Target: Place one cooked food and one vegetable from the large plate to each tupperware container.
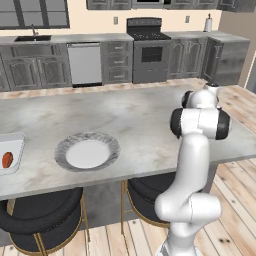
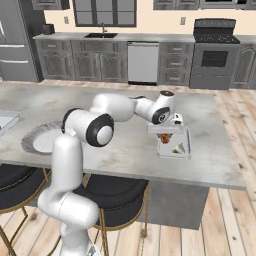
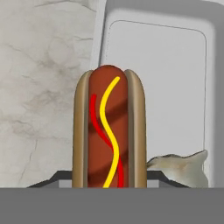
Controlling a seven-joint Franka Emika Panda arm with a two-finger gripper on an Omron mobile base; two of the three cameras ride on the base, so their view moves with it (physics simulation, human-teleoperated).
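Hot dog (image 3: 109, 131) hides the hand's fingers; left tray (image 1: 10, 152) cropped.

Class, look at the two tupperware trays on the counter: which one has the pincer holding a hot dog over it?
The right-hand tray, under the pincer and its hot dog. The other tray holds a reddish-orange piece.

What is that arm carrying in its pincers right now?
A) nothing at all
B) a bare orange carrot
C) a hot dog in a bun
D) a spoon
C: in the hand view, a hot dog in a bun with red and yellow sauce stripes stands between the gripper tips, over a pale tupperware container on the counter.
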